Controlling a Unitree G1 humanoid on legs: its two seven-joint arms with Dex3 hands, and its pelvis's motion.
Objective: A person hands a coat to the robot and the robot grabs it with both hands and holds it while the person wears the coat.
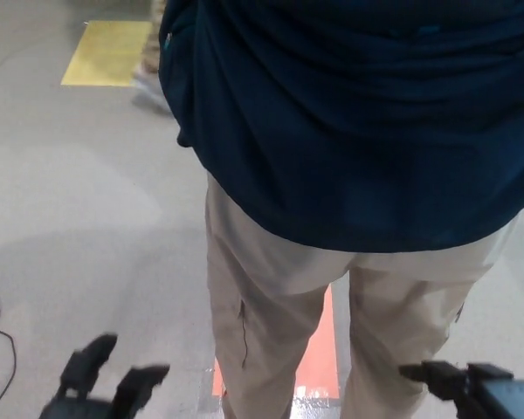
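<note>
The dark navy coat (358, 122) fills the frame from twelve to three o'clock, hanging on the person's back above tan trousers (271, 323). It is well clear of both my hands. At seven o'clock my left hand (100, 380) is blurred, fingers spread, holding nothing. At five o'clock my right hand (472, 388) points inward, empty, its finger spread unclear.

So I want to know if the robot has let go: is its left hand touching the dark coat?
Apart. The head view shows the left hand low near the floor, empty, far below the coat hem.
</note>
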